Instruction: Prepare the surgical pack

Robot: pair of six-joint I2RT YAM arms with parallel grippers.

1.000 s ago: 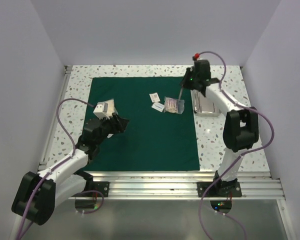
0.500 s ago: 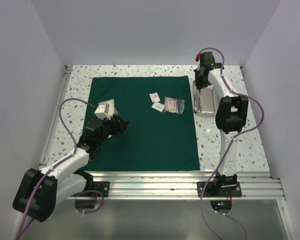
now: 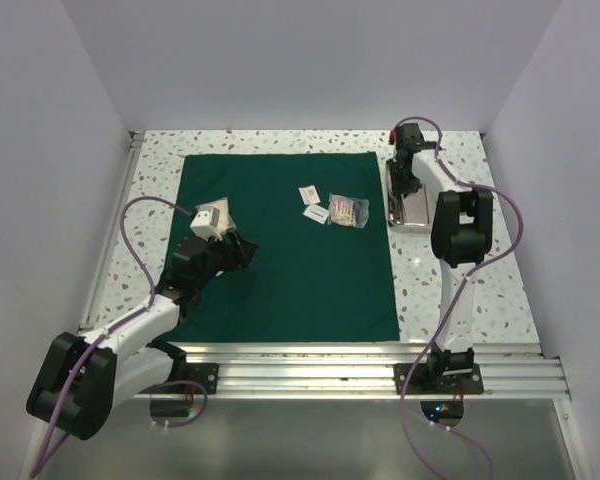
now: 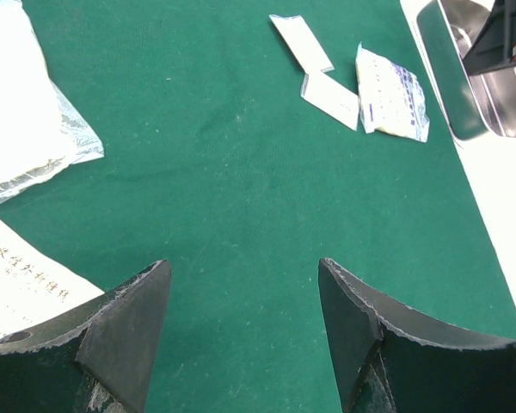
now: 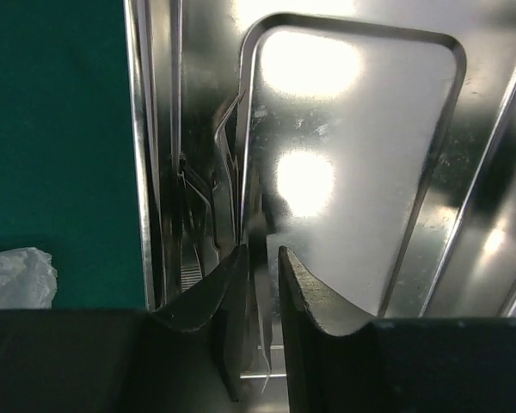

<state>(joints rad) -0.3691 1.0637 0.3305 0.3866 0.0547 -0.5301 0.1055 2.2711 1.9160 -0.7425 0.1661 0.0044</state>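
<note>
The surgical pack is a dark green sheet [image 3: 280,270] lying flat and square on the table; it also shows in the left wrist view [image 4: 241,198] and the right wrist view [image 5: 52,120]. My left gripper [image 3: 248,245] [image 4: 245,267] hovers open and empty over the sheet's left half. My right gripper [image 3: 406,183] [image 5: 262,251] is down inside the shiny steel tray [image 3: 412,212] [image 5: 361,172], right of the sheet. Its jaws are nearly closed on a thin steel instrument [image 5: 256,215]. More steel instruments [image 5: 198,215] lie along the tray's left wall.
Two small white sachets [image 3: 309,194] [image 4: 301,43] and a clear packet [image 3: 346,211] [image 4: 391,93] lie on the sheet's far right part. A white bag [image 3: 212,215] [image 4: 26,112] and a printed paper [image 4: 17,275] lie by my left gripper. White walls enclose the table.
My right gripper has swung from above the sheet's far right edge, holding a thin instrument, over to the tray and down into it. The left arm has barely moved.
</note>
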